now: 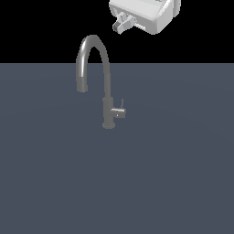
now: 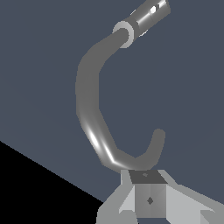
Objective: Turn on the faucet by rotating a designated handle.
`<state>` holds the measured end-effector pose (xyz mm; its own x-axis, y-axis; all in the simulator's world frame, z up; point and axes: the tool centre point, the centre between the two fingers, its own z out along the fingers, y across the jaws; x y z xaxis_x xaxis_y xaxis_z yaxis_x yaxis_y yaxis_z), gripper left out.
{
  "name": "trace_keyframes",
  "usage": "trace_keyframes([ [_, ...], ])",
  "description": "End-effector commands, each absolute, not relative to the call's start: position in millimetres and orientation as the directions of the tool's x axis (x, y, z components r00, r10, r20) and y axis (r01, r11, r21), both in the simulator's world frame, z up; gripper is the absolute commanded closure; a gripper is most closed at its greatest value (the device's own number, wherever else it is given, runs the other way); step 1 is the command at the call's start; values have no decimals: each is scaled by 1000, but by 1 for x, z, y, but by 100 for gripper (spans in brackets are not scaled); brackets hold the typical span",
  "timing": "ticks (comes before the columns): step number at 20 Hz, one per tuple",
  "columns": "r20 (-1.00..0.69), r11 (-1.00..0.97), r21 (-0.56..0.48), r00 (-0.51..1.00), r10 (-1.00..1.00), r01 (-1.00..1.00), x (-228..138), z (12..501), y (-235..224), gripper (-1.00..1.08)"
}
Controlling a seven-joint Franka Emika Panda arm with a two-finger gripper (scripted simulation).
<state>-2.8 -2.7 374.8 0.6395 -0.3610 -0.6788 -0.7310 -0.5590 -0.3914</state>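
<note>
The faucet is a tall dark grey gooseneck tap standing on the grey surface, its arched spout bending toward the exterior view's left. The handle is a short grey stub low on the body, pointing to the exterior view's right, with a thin pin standing up from it. My gripper hangs high above and a little to the right of the faucet, well clear of the handle, fingers close together and empty. In the wrist view the curved spout lies just beyond my gripper. I cannot pick out the handle there.
The flat grey surface spreads around the faucet, with a black background behind it. No other objects show.
</note>
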Motion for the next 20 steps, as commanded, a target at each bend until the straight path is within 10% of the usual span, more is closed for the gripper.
trace_keyframes([
  [1,-722,-499,-387,592,-358,-775,12,360,-7,108],
  [20,-972,27,-176,169,-166,-984,93,212,-35,108],
])
